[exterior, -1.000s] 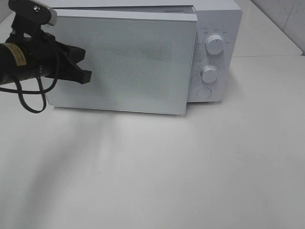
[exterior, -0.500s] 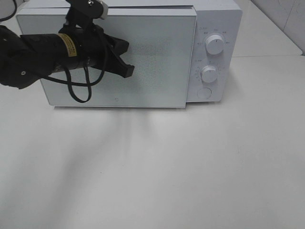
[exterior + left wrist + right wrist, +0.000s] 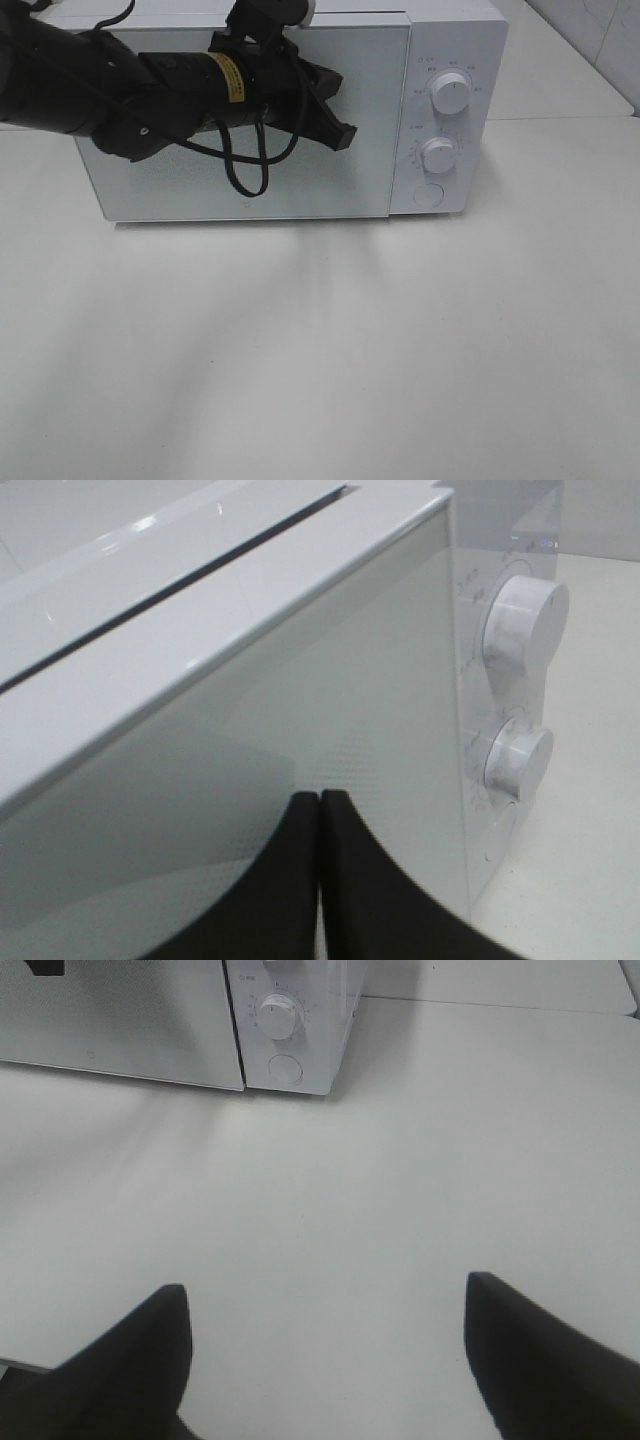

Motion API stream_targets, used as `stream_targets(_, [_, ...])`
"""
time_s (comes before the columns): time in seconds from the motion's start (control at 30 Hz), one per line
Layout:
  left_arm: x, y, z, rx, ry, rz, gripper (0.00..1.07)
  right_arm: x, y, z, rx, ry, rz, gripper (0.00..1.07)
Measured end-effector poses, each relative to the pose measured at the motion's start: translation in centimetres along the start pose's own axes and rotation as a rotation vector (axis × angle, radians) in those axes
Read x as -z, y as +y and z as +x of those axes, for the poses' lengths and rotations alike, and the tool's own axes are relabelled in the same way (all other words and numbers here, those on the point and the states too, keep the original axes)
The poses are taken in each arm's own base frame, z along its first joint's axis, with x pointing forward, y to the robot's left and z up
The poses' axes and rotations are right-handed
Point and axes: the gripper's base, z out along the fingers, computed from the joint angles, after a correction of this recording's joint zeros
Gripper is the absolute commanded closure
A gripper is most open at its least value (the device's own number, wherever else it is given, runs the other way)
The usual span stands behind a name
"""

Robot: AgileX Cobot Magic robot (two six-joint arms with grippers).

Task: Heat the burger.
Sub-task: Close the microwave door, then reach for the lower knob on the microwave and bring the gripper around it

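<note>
With the burger out of sight, presumably behind the nearly shut door (image 3: 300,190) of the microwave (image 3: 480,40), your left gripper (image 3: 340,132), jaws pressed together against that door, may slip off the dials (image 3: 452,92) unless you spread it first, while your right gripper (image 3: 325,1285) hangs wide open in front of the microwave.

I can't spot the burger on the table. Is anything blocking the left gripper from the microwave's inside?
Yes. The door of the microwave is still slightly ajar. The left gripper, jaws closed, hovers just in front of it. No burger shows in any view.
</note>
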Motion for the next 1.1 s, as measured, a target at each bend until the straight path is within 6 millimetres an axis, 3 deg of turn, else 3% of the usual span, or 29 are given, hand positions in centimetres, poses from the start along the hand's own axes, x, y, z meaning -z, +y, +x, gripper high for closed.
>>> stream_targets(0.23, [-1.5, -1.1, -0.6, -0.019, 0.091, 0.005, 1.06, 0.0, 0.0, 0.0, 0.000, 0.000, 0.000, 0.35])
stream_targets(0.5, [-0.9, -1.1, -0.9, -0.011, 0.243, -0.027, 1.06, 0.0, 0.0, 0.0, -0.001, 0.000, 0.000, 0.35])
stream_targets(0.63, [0.3, -0.5, -1.6, 0.029, 0.325, -0.059, 1.06, 0.0, 0.0, 0.0, -0.001, 0.000, 0.000, 0.35])
stream_targets(0.83, [3.3, 0.4, -4.4, 0.110, 0.381, -0.101, 1.06, 0.0, 0.0, 0.0, -0.001, 0.000, 0.000, 0.35])
stream_targets(0.87, [4.6, 0.6, -5.1, 0.137, 0.413, -0.110, 1.06, 0.0, 0.0, 0.0, -0.001, 0.000, 0.000, 0.35])
stream_targets(1.1, [7.9, 0.9, -6.3, 0.159, 0.565, -0.137, 1.06, 0.0, 0.0, 0.0, -0.001, 0.000, 0.000, 0.35])
